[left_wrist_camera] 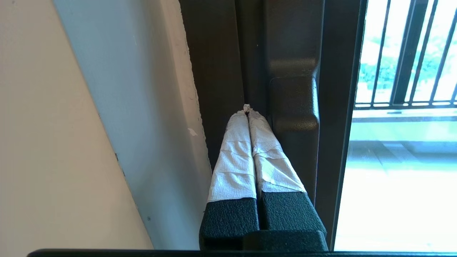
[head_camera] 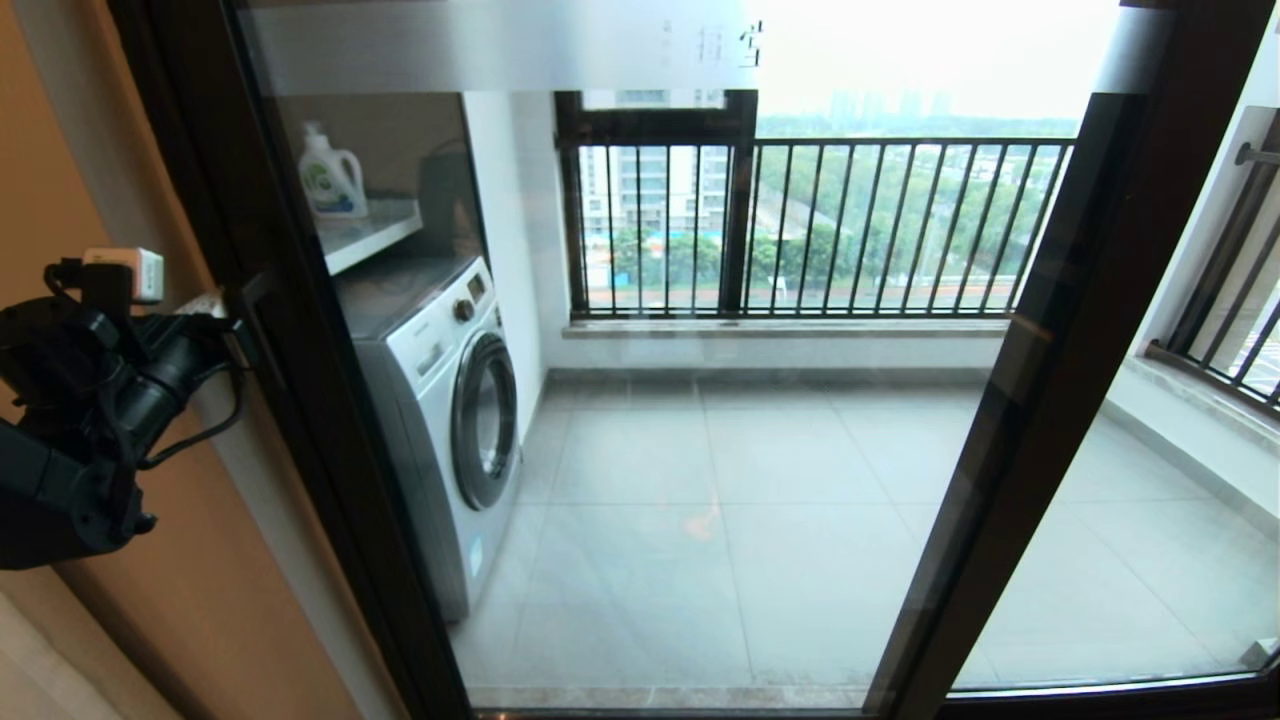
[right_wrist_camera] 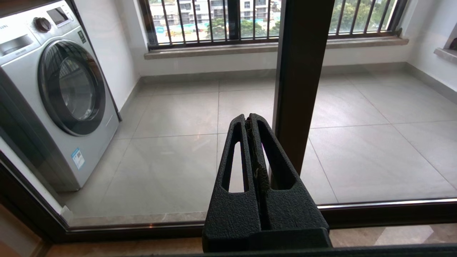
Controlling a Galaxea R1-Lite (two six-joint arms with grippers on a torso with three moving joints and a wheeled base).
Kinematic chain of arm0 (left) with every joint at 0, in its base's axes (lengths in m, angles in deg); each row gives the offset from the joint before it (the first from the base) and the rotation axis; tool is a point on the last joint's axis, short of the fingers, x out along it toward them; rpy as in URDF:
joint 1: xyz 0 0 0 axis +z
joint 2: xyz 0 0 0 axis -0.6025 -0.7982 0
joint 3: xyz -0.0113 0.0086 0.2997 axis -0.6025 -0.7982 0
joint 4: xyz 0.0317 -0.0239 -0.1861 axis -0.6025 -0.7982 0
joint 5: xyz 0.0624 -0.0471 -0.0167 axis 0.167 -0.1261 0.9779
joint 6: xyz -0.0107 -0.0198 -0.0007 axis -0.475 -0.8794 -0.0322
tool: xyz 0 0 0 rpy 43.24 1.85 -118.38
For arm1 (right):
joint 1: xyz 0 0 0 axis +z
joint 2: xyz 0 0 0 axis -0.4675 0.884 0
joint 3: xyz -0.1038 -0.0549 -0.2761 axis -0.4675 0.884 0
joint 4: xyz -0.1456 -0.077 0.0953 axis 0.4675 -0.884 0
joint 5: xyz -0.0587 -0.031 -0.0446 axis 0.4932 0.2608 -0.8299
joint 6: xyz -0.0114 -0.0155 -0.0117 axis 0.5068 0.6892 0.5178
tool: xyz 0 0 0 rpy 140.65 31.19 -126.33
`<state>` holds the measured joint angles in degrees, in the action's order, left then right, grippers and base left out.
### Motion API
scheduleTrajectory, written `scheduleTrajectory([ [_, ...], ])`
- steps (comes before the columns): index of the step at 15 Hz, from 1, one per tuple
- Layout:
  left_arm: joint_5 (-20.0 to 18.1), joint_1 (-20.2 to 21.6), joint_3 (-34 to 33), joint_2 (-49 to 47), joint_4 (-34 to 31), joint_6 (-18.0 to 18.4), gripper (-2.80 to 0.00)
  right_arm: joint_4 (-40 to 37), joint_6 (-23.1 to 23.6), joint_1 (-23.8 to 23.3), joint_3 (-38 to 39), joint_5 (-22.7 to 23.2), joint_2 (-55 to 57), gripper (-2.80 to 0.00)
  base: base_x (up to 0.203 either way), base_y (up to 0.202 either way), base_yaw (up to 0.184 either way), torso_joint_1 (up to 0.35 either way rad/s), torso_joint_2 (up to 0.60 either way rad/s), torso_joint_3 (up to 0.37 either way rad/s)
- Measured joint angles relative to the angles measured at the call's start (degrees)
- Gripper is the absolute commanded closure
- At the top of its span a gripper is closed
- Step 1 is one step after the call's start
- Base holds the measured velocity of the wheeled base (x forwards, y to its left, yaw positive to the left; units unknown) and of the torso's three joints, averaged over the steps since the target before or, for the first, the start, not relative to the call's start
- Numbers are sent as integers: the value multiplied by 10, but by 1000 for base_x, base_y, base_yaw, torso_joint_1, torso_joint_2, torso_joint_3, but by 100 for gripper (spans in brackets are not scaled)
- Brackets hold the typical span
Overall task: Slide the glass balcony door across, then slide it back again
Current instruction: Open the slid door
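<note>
The glass balcony door [head_camera: 780, 480] fills the head view, a clear pane in a dark brown frame with a frosted strip [head_camera: 500, 45] near its top. Its left stile [head_camera: 300, 420] stands against the wall. My left gripper [head_camera: 232, 328] is at that stile at handle height. In the left wrist view the left gripper [left_wrist_camera: 247, 109] is shut, its white-taped fingers [left_wrist_camera: 235, 157] wedged in the groove beside the black bar handle [left_wrist_camera: 293, 103], holding nothing. My right gripper [right_wrist_camera: 248, 119] is shut and empty, low in front of the glass beside a brown stile [right_wrist_camera: 300, 71].
Behind the glass are a white washing machine [head_camera: 440, 400], a detergent bottle [head_camera: 330, 175] on a shelf, grey floor tiles and a window with black railing bars [head_camera: 820, 230]. A beige wall [head_camera: 60, 150] lies left of the door. The floor track [right_wrist_camera: 375, 214] runs along the bottom.
</note>
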<state>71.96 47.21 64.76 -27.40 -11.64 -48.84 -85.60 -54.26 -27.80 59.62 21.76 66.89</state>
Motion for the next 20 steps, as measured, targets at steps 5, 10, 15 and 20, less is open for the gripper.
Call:
scheduleTrajectory([
  [5,0,0,-9,5,0,-3,0,0,0,0,0,0,0,0,0,0,0,0,0,0],
  [10,1,0,-11,8,-1,-3,0,0,0,0,0,0,0,0,0,0,0,0,0,0],
  [15,6,-6,-11,8,0,-3,0,0,0,0,0,0,0,0,0,0,0,0,0,0],
  [20,5,-7,-12,7,1,-3,0,0,0,0,0,0,0,0,0,0,0,0,0,0],
])
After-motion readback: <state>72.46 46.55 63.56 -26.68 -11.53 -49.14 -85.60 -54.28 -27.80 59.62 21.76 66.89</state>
